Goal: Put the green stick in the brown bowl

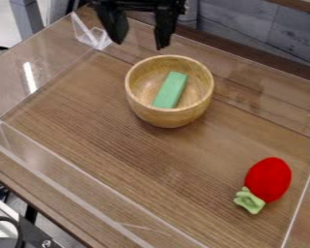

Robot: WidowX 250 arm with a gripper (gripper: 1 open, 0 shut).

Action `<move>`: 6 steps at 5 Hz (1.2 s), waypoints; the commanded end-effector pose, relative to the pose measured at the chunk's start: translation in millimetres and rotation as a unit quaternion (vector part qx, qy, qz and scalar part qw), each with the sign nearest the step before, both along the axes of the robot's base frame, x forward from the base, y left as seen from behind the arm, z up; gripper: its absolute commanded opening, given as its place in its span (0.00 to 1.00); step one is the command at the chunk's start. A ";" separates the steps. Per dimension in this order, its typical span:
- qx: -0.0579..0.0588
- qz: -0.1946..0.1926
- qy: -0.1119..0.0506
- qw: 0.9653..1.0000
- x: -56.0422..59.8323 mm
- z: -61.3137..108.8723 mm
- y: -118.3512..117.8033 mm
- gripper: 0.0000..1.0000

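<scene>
The claw (139, 41) hangs at the top of the view, somewhat blurred, its two dark fingers spread well apart. Nothing shows between them, so it seems to have hold of nothing. It looks clear of the bowl, just beyond the rim, though how high it sits above the table is hard to tell.

Next out from it is the brown bowl (147, 115), upright on the wooden table (93, 145). The green stick (170, 89) lies inside, on the pale bottom, a little toward the right of the bowl and slanting across it. One end seems to reach near the far wall; whether it touches is unclear.

Farther off, the red toy (267, 179) with its small green stem lies on the table, well apart from the bowl, and needs no handling.

The placing looks done: stick in, claw free. All that seems left is for the arm to stay clear.
</scene>
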State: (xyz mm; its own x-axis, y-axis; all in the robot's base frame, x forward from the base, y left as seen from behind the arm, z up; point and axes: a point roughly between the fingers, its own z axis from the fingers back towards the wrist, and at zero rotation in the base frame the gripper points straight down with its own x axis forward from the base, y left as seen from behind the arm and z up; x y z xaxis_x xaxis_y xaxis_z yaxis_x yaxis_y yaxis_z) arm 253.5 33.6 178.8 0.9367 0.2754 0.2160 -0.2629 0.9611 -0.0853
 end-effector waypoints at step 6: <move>0.020 -0.013 0.011 1.000 1.2 8.9 12.2 1.00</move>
State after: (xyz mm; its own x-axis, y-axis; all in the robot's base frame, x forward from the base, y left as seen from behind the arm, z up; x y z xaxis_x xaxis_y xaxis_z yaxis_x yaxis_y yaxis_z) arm 250.7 43.7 170.8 0.9599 0.2397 0.1451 -0.2366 0.9708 -0.0381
